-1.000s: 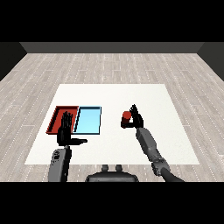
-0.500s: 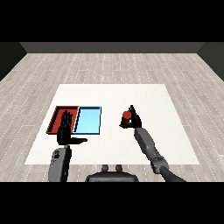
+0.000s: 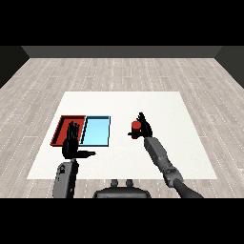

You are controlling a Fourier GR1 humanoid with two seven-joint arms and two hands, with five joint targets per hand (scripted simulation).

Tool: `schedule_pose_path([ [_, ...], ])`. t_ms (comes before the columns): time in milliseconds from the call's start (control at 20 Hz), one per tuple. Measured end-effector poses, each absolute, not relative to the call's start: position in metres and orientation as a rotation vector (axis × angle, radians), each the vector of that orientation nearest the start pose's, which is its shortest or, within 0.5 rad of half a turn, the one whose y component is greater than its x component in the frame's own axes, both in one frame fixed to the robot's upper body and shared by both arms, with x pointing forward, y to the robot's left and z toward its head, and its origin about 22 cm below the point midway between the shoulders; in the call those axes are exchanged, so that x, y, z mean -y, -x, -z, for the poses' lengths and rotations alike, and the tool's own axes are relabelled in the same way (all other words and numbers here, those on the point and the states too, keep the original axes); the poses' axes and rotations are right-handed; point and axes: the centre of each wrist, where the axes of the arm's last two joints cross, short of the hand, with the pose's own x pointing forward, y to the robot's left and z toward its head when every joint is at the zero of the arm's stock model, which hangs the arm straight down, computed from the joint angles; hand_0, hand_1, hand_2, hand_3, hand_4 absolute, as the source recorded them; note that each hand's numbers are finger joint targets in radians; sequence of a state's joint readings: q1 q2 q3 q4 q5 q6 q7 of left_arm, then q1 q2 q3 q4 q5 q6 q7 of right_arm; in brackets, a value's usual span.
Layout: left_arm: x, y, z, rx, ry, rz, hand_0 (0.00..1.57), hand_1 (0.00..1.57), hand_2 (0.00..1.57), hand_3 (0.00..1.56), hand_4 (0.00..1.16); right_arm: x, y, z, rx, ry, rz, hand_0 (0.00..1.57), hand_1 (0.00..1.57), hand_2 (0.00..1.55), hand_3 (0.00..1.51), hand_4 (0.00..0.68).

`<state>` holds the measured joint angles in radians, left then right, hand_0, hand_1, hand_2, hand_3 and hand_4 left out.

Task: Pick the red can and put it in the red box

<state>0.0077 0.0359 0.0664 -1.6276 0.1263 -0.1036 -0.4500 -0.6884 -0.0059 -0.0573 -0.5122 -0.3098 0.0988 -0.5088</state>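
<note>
The red can [image 3: 136, 126] stands upright right of the table's middle. My right hand [image 3: 144, 129] is against its right side, fingers behind it and thumb curled under its front, still open. The red tray [image 3: 61, 129] lies at the left of the table with the light blue tray [image 3: 96, 131] touching its right side; both hold nothing that I can see. My left hand [image 3: 71, 144] is open, fingers straight and thumb stuck out to the right, over the red tray's near edge and covering part of it.
The white table [image 3: 167, 107] stretches well beyond the trays on every side but the left, with a wooden floor around it. A gap of table separates the can from the light blue tray.
The right hand and the red can have shifted slightly to the left, towards the trays. The left hand has stayed where it was.
</note>
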Motion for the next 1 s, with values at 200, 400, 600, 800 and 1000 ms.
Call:
schedule_pose_path([
  [200,-0.25,-0.238,-0.01,2.082,0.102,-0.066,0.0,0.0,0.0,0.0,0.0,0.162,-0.367,0.058,1.61,-0.341,0.065,0.0,0.0,0.0,0.0,0.0],
  [400,-0.252,-0.232,-0.011,2.083,0.108,-0.068,0.0,0.0,0.0,0.0,0.0,0.165,-0.37,0.059,1.594,-0.332,0.057,0.0,0.0,0.0,0.0,0.0],
  [600,-0.248,-0.236,-0.01,2.093,0.113,-0.072,0.0,0.0,0.0,0.0,0.0,0.158,-0.374,0.054,1.573,-0.32,0.058,0.0,0.0,0.0,0.0,0.0],
  [800,-0.254,-0.236,-0.01,2.09,0.106,-0.073,0.0,0.0,0.0,0.0,0.0,0.156,-0.376,0.056,1.567,-0.249,0.055,1.52,1.52,1.5,1.46,0.493],
  [1000,-0.256,-0.239,-0.009,2.09,0.1,-0.069,0.0,0.0,0.0,0.0,0.0,0.152,-0.376,0.058,1.558,-0.167,0.031,1.53,1.53,1.48,1.43,0.573],
])
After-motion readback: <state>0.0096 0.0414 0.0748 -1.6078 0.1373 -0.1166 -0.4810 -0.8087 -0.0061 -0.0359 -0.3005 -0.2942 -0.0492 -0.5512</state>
